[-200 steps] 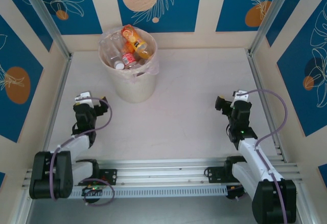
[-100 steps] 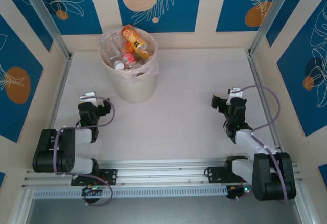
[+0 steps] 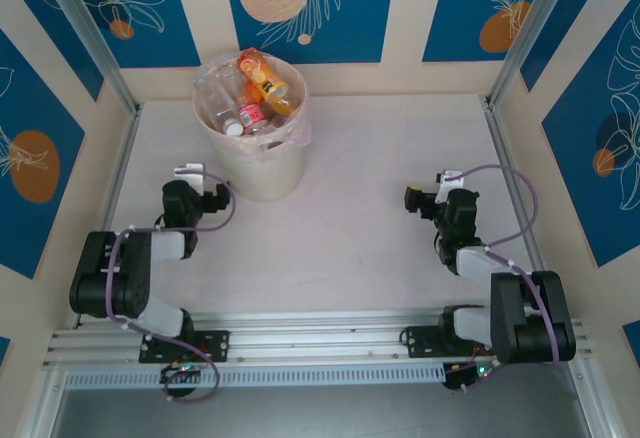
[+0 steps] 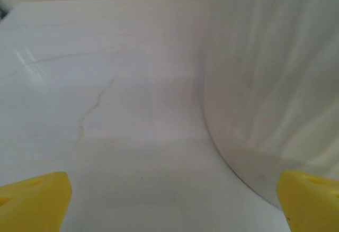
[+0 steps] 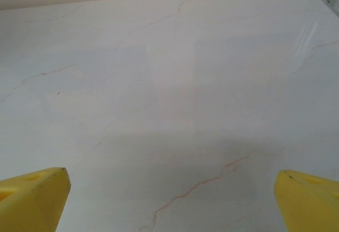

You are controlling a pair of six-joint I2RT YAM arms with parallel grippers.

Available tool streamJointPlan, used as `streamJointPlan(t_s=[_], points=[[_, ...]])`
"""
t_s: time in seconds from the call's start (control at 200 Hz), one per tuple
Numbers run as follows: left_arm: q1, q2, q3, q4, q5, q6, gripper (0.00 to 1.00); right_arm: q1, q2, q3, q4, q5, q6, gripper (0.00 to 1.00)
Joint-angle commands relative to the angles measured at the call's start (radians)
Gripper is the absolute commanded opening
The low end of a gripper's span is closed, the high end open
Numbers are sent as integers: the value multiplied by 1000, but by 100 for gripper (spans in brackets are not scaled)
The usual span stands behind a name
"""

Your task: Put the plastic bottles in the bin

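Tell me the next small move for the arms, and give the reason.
Probably just settle both arms at rest near their bases. The plastic bottles in sight all lie inside the bin, and the left gripper and right gripper are open, holding nothing, low over the table.

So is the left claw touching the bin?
Cannot tell. In the left wrist view the bin wall runs down behind one fingertip of the open left claw, and no gap or contact shows; the top view is too coarse.
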Motion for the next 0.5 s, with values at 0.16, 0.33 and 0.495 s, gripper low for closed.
streamJointPlan(t_s=[0.16, 0.33, 0.495], points=[[-7, 17, -22, 42, 43, 48, 100, -37, 95, 100, 8, -148, -47, 99], [-7, 18, -29, 58, 42, 48, 99, -40, 89, 64, 87, -215, -29, 99], [-8, 17, -29, 58, 42, 48, 100, -41, 97, 62, 105, -235, -26, 99]])
